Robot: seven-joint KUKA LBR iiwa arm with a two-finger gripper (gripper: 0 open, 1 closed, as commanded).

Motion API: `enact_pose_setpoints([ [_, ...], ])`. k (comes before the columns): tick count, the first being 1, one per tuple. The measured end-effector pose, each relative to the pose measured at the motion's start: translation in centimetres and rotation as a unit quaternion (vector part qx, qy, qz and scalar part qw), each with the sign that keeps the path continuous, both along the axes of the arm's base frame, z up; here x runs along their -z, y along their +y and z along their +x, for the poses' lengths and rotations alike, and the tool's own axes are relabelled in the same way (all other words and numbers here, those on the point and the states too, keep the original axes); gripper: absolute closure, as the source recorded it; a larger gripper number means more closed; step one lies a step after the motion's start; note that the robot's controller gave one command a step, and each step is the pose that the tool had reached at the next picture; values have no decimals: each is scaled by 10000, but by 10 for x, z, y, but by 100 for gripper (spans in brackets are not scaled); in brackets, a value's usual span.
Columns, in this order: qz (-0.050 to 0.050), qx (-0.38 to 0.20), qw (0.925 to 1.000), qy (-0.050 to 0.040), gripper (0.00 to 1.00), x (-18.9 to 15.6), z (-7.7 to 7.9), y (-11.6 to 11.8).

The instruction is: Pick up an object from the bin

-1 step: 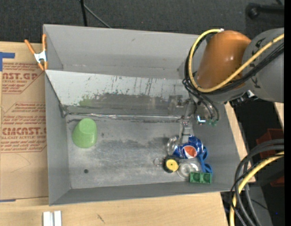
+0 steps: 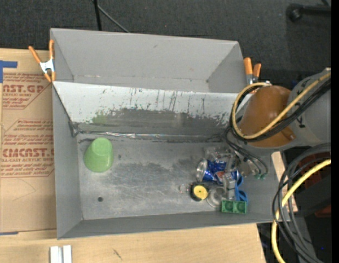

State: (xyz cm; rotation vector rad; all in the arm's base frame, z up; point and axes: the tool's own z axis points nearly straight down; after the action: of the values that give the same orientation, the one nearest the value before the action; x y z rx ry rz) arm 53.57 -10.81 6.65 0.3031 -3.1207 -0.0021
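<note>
- Tool [image 2: 230, 171] is low in the bin [image 2: 142, 59], at the near right corner as the camera sees it, down in a small heap of loose things.
- Tool state: cannot tell. The heap and the arm's own hardware clutter the tip, so neither wide nor narrow can be read, and nothing can be seen held.
- The orange wrist cover [image 2: 268, 119] sits just above and to the right of the tip, over the bin's right wall.
- The thing nearest the tool is a crumpled blue-and-white item [image 2: 214, 170], touching or just beside the tool on its left.
- Its orientation is poor to read: the shape is irregular and it looks slightly longer on the diagonal from upper right to lower left. No clear pointing end.
- A yellow disc with a dark centre [image 2: 199, 192] lies flat on the bin floor, just below and left of the blue-and-white item.
- A green block [image 2: 233, 206] lies against the near wall, directly below the tool, with its long side along that wall.
- A small blue piece [image 2: 240, 195] is just above the green block, touching or nearly so.
- Some clear or silvery bits are mixed into the same heap; their kind is not readable.
- A light green cup [image 2: 98, 155] sits alone on the left half of the floor, well apart from the heap and the tool. Its axis runs roughly from the near wall to the far wall, with the wider end nearer the camera.
</note>
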Motion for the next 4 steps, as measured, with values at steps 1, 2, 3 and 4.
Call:
enact_pose_setpoints([
  [1, -1, 472, 9989, -52, 0, -34, 8, -6],
  [2, -6, 1202, 9927, -46, 0, -33, 21, -20],
  [3, 3, 1266, 9920, -26, 0, -1, 28, -3],
  [4, 5, 1265, 9920, -34, 0, -1, 29, -2],
])
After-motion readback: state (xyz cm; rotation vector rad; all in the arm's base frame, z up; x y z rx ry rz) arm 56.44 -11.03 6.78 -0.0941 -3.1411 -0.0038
